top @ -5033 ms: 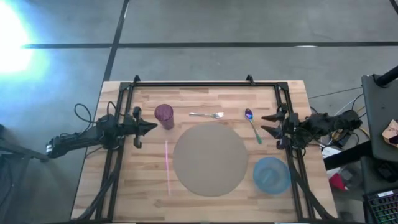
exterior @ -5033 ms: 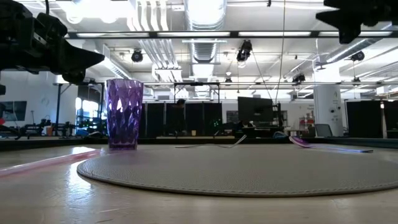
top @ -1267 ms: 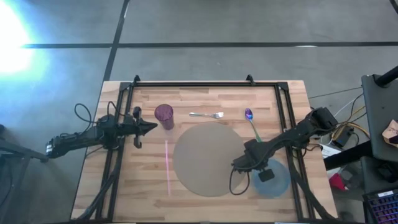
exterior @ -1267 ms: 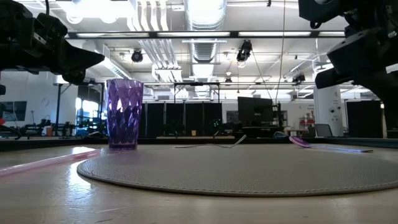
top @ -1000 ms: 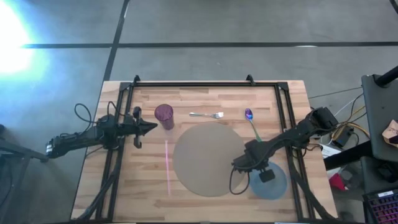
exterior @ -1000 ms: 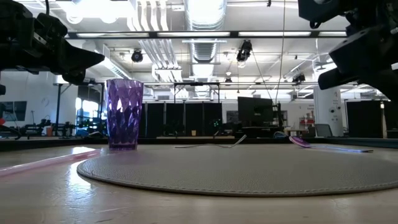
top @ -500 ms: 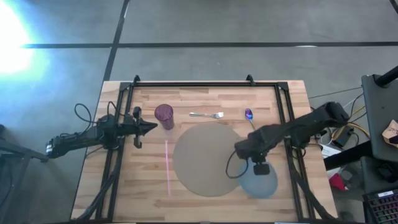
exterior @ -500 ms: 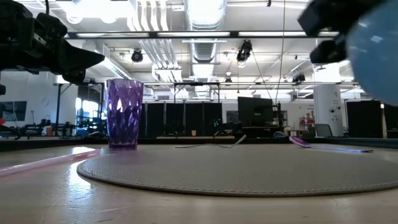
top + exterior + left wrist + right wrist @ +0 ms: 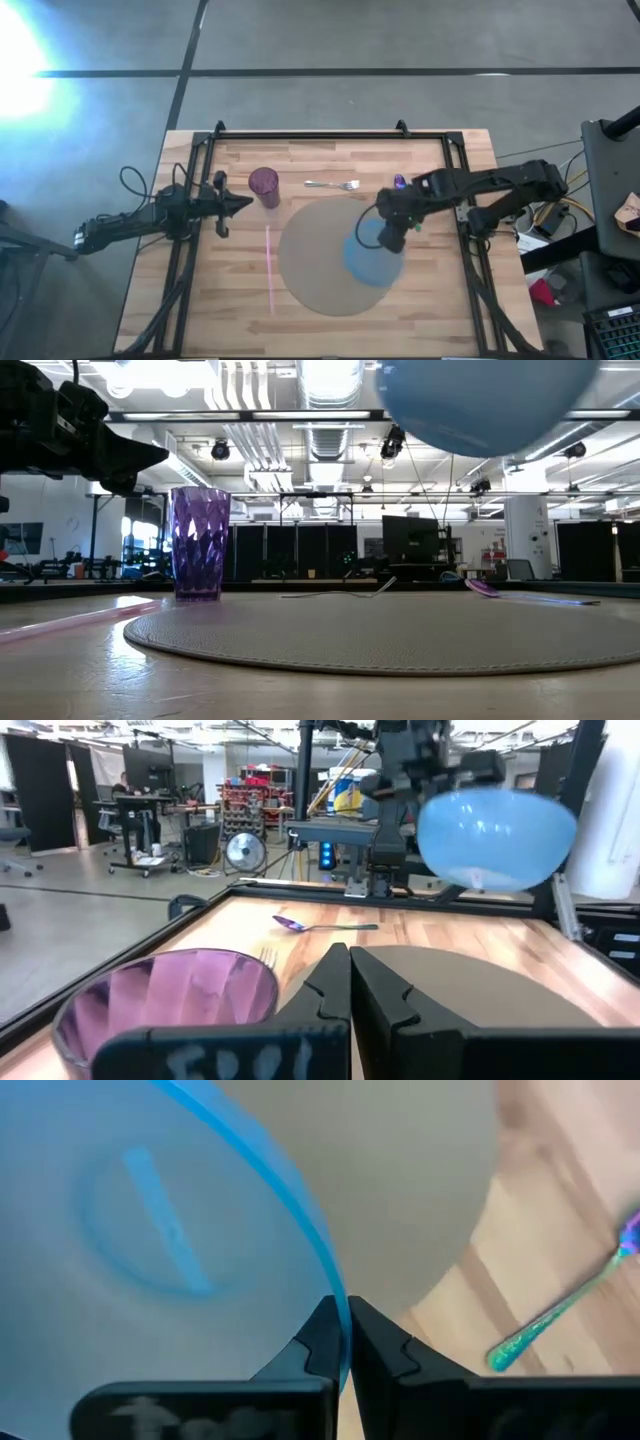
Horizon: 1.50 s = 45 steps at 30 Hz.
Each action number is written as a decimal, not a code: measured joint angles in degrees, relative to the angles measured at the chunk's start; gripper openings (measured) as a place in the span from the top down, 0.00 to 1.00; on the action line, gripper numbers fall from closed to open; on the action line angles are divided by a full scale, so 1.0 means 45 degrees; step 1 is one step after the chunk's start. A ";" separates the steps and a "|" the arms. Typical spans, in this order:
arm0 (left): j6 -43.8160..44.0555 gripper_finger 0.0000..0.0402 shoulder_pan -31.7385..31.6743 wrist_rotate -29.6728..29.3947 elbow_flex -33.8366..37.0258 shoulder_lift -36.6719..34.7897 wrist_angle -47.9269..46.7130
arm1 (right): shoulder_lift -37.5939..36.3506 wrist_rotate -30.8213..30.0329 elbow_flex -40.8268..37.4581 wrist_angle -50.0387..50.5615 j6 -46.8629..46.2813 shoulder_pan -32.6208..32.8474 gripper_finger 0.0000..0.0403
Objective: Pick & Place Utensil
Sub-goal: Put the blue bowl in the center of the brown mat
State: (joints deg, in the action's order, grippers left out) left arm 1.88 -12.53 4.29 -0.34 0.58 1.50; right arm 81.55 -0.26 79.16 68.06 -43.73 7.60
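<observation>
Light wooden slatted table (image 9: 330, 160) fills the scene, and at its middle sits the round grey placemat (image 9: 320, 255). Above the mat's right part hangs the translucent blue plastic bowl (image 9: 370, 258), clear of the surface in the low view (image 9: 480, 400) and carried mouth up; whether anything is in it cannot be told. The right gripper (image 9: 392, 238) is pinched tight on its rim, the wrist view showing the fingers closed on the blue edge (image 9: 300, 1260). Over on the left edge, the left gripper (image 9: 240, 203) waits, fingers pressed together on nothing, just beside the purple faceted plastic cup (image 9: 264, 185), upright and empty. Behind the mat, the silver metal fork (image 9: 333, 185) lies flat, long axis across the table, tines pointing right. Further right the iridescent purple-and-green spoon (image 9: 399, 183) peeks past the right arm, bowl towards the table's far edge.
</observation>
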 joint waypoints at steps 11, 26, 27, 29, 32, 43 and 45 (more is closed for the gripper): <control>-0.0512 1.00 0.0005 -0.0319 0.0000 -0.0003 -0.0016 | 0.0060 -0.0636 0.0907 -0.0026 -0.2904 -0.1358 0.97; -0.0484 1.00 0.0000 -0.0270 0.0000 0.0000 -0.0005 | 0.2606 0.2166 0.1006 0.0067 -0.3904 -0.2390 0.97; -0.0483 1.00 0.0003 -0.0270 0.0000 0.0000 -0.0005 | 0.2849 0.2357 0.1059 0.0050 -0.3701 -0.2390 0.97; -0.0483 1.00 0.0005 -0.0265 0.0000 0.0004 -0.0010 | 0.3319 0.2606 0.1124 0.0052 -0.3303 -0.2390 0.97; -0.0492 1.00 0.0005 -0.0265 0.0000 0.0000 -0.0014 | 0.3980 0.2978 0.1224 0.0047 -0.2793 -0.2395 0.97; -0.0259 1.00 0.0009 -0.0079 0.0000 0.0000 -0.0015 | 0.6040 0.3608 0.1892 -0.0020 -0.2232 -0.2356 0.97; -0.0259 1.00 0.0009 -0.0076 0.0000 0.0000 -0.0022 | 0.6326 0.3626 0.1903 -0.0034 -0.2002 -0.2356 0.97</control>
State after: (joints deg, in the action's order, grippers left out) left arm 0.71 -12.49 3.95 -0.34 0.58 1.40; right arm 110.02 16.06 87.72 67.91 -52.73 -3.01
